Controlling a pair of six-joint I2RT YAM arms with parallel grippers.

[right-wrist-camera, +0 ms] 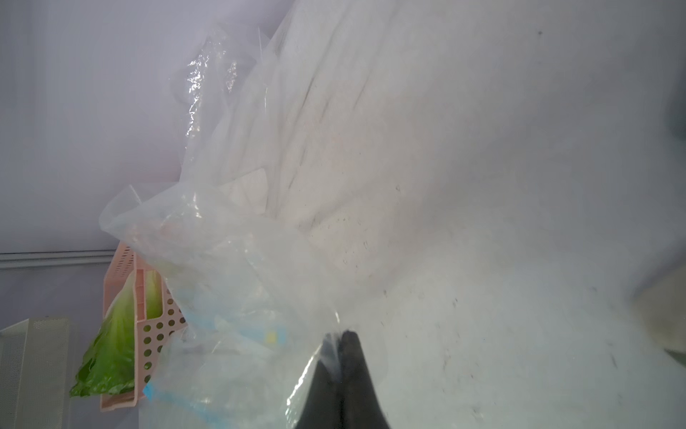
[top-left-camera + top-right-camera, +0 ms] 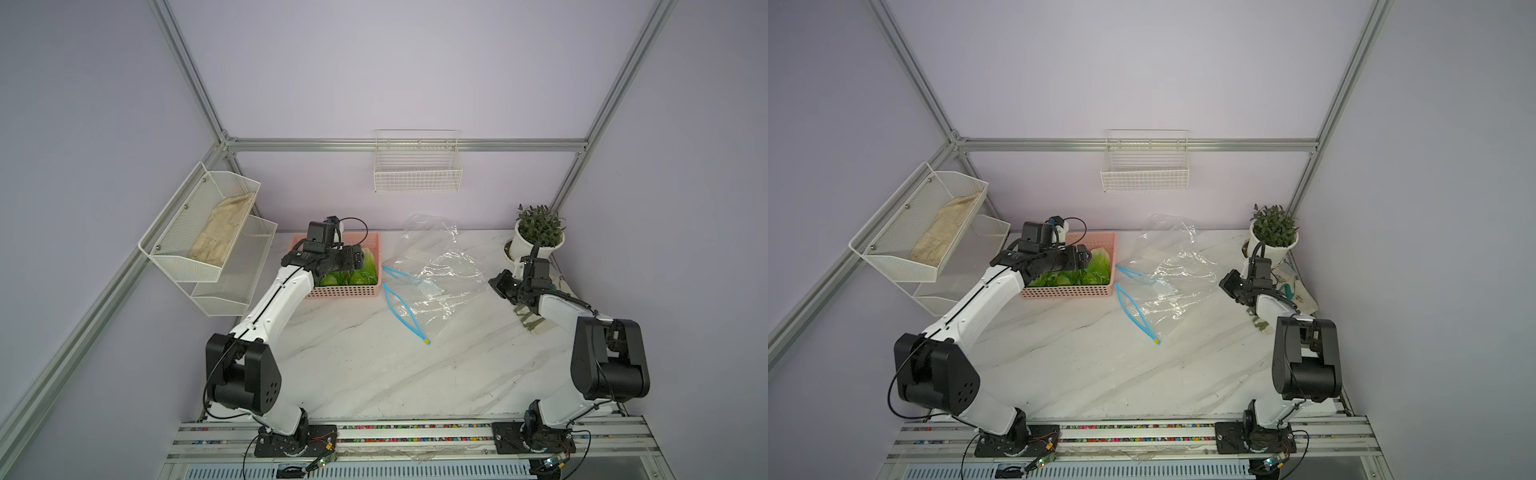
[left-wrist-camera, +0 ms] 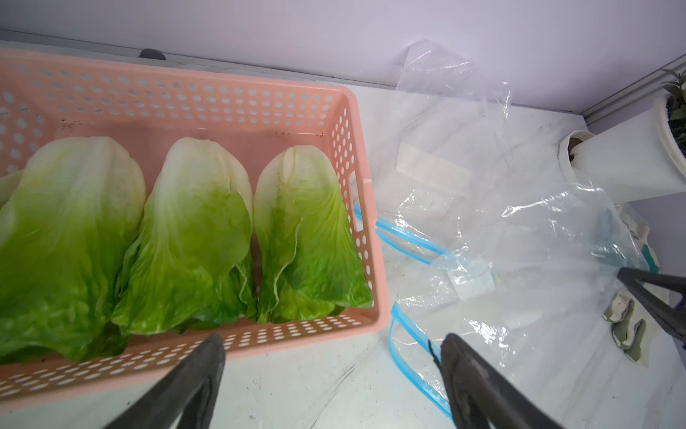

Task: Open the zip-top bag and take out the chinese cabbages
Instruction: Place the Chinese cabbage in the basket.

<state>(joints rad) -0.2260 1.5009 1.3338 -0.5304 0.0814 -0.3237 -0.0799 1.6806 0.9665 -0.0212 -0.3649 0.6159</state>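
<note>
The cabbages (image 3: 193, 237) are lying side by side in the basket (image 3: 185, 100) at the far left of the tabletop (image 2: 374, 365), so they are already out of the bag (image 2: 436, 270); the left gripper (image 3: 332, 340) is hovering spread and empty over the basket's near rim; the right gripper (image 1: 341, 338) is pinching the bag's right edge, pressed together on the film, probably anchoring it with its opening facing left toward the basket; the bag is looking empty.

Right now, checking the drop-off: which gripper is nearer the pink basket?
Left: the left gripper hovers open at the pink basket; right gripper pinches the bag, beyond it.
</note>
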